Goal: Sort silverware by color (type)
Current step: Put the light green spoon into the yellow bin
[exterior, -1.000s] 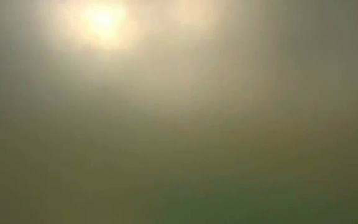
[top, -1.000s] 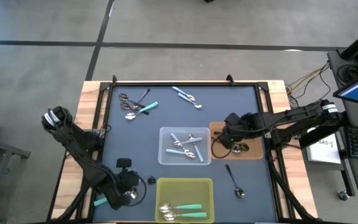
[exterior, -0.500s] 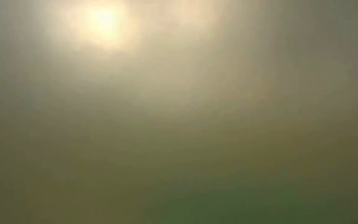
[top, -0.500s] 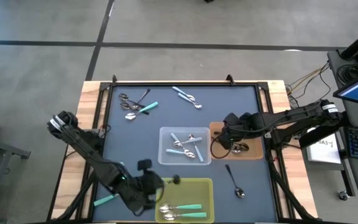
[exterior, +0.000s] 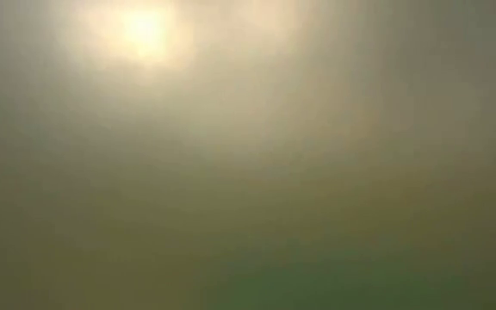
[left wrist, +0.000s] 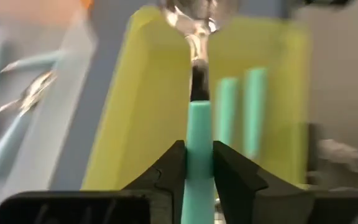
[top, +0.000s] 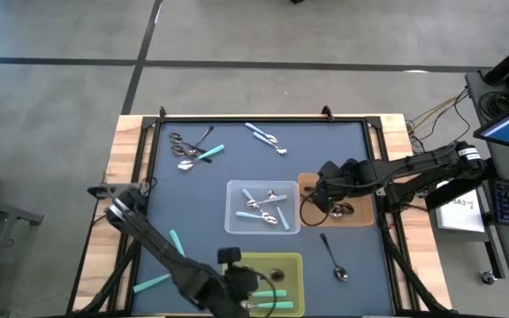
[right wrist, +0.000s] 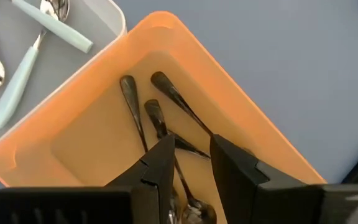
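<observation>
Teal-handled spoon [left wrist: 197, 137] sits between the left hand's [left wrist: 197, 163] fingers, shiny bowl pointing away; fingers flank the handle closely, but whether they're pinching it or have just let go I can't tell. That hand is over the yellow-green bin [top: 290, 265] at the near counter edge; two more teal handles lie inside in the wrist view, and the high view shows part of both beside the arm.

Other spoons:
- two loose teal ones [top: 176, 242] near the left arm, the lower one lying out toward the counter's left rail
- light blue ones in the clear bin [top: 234, 221], mid-counter
- dark ones [right wrist: 135, 112] in the brown bin [right wrist: 185, 43], touching the clear bin's right side
- mixed cluster [top: 193, 148] far left, two light blue [top: 264, 136] far centre
- one dark spoon [top: 334, 256] loose, right of the yellow-green bin

Right hand [right wrist: 191, 158] hangs low over the brown bin, fingers slightly spread, nothing between them.

Room: counter [top: 343, 150] is bare along the far right and between the far cluster and the clear bin. Near edge is crowded by the left arm and bin.

Hidden: left arm covers much of the yellow-green bin from above. Low view is a uniform glare, nothing readable. Right wrist view cuts off the bowls of the dark spoons behind its fingers.
</observation>
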